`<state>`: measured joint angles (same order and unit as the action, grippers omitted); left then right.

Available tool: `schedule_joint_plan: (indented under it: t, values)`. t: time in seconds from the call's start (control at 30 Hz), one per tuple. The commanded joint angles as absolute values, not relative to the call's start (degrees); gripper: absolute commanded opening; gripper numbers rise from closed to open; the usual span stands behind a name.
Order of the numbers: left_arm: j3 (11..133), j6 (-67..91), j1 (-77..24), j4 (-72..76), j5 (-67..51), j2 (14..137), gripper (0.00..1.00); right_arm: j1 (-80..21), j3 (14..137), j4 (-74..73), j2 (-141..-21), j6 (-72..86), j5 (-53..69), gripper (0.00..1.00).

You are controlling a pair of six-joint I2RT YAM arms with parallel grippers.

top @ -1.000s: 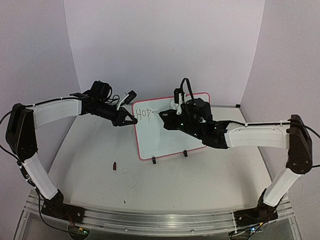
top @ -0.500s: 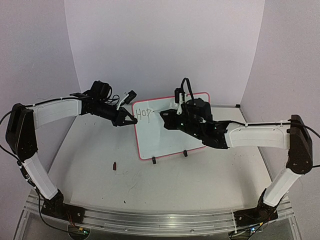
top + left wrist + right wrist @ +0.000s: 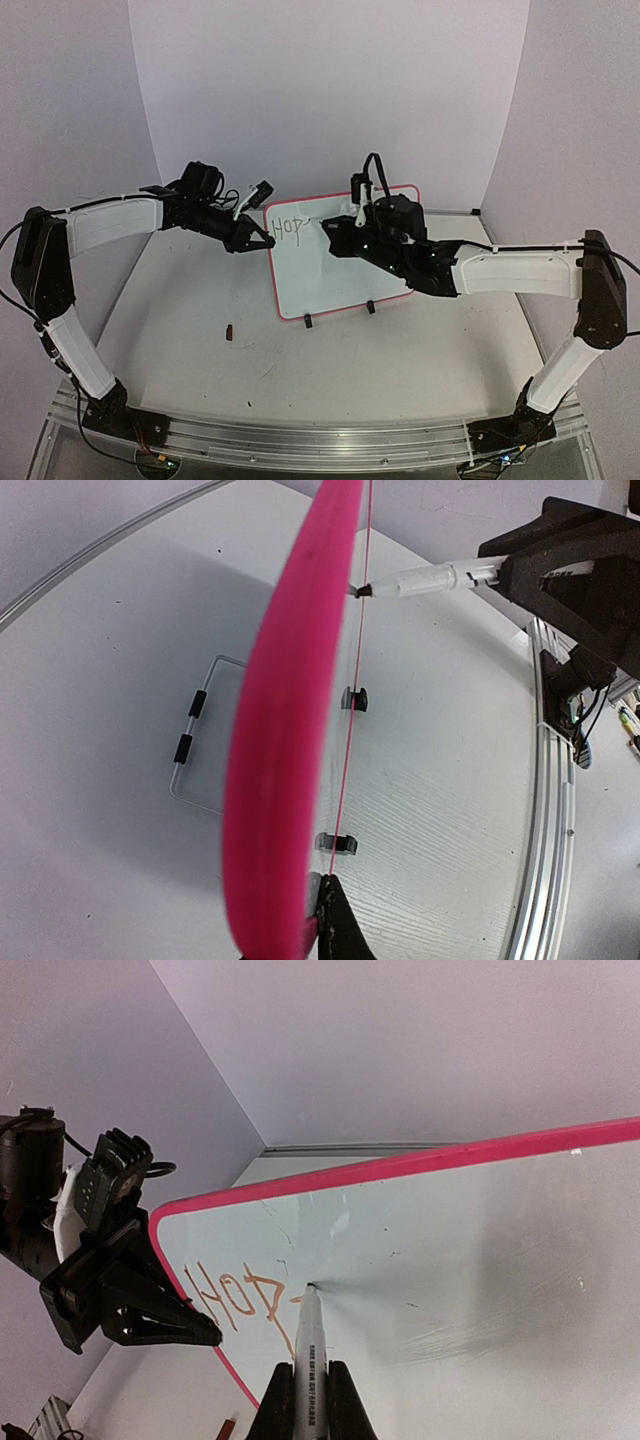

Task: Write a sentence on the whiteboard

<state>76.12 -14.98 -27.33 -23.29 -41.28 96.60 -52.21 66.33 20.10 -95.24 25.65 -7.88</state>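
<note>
The whiteboard [image 3: 340, 275] stands upright near the tabletop's [image 3: 200, 350] far edge. The left fingers [image 3: 150, 1310] are closed on its left rim. The right fingers [image 3: 338, 1400] clamp a marker [image 3: 305, 1340], its tip touching just after the sentence [image 3: 240, 1305], "Hop".

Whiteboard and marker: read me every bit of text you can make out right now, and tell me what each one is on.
"Hop" plus a short dash-like stroke: the sentence so far, handwritten at the top left of the whiteboard.
Small print along the barrel of the marker: too small and blurred to read.
No other word, label or number is legible in any view.
</note>
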Motion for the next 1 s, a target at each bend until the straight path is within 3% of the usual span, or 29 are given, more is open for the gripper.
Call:
schedule_joint_plan:
  t: [0.0,0.97]
  values:
    - [76.50,-17.39,-27.43,-25.93,-35.26,96.91,0.00,-51.83,69.52,21.88,-94.87,24.70,-6.85,0.00]
    - [76.53,-17.42,-27.44,-25.98,-35.24,96.75,0.00,-51.85,65.78,20.57,-97.03,29.12,-4.74,0.00]
